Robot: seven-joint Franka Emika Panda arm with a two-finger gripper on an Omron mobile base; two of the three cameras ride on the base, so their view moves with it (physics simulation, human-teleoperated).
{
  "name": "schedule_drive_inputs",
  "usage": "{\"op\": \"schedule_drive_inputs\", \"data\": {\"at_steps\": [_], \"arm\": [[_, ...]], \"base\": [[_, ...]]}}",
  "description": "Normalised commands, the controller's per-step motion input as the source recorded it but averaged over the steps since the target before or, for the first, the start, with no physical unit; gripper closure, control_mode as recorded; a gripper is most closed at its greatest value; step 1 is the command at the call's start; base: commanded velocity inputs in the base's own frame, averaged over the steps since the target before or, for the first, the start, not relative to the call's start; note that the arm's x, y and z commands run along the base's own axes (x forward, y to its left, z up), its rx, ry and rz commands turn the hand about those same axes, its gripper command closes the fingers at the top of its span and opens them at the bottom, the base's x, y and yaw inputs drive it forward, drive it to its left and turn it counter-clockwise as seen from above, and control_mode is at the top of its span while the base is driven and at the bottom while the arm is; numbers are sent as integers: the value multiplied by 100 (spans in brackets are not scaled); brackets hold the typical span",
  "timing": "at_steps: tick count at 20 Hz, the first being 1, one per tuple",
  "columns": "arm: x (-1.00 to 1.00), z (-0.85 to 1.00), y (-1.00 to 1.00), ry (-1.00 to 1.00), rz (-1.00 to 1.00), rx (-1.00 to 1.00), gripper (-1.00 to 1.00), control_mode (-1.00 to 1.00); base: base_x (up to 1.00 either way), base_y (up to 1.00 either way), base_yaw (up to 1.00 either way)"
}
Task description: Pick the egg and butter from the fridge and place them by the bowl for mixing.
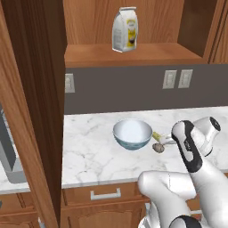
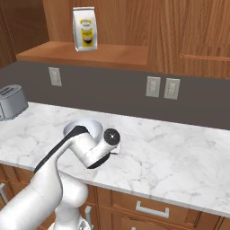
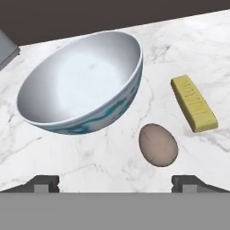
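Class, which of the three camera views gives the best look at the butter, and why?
The hand view: the butter lies whole and close on the marble counter, beside the egg. The left base view shows just a small yellow end by the bowl. In the right base view the arm covers that spot.

Your left base view looks forward and down from behind the arm at the marble desk point(image 1: 89, 156), bowl point(image 1: 132, 133) mid-frame. Your right base view faces the same desk point(image 2: 179, 152) from the other side; both share the shelf bag point(image 2: 85, 28). Your hand view sits close above the bowl point(image 3: 81, 85), egg point(image 3: 157, 144) and butter point(image 3: 193, 103).
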Motion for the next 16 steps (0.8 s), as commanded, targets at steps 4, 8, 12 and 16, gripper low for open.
{"op": "schedule_drive_inputs", "data": {"at_steps": [4,8,12,16], "arm": [[-30,41,16,6,-9,-10,-100,-100],[-32,42,13,13,-7,-5,-100,-100],[-39,40,11,1,-3,-5,-100,-100],[-37,43,8,0,-6,-8,-100,-100]], "base": [[0,0,0],[0,0,0],[0,0,0],[0,0,0]]}}
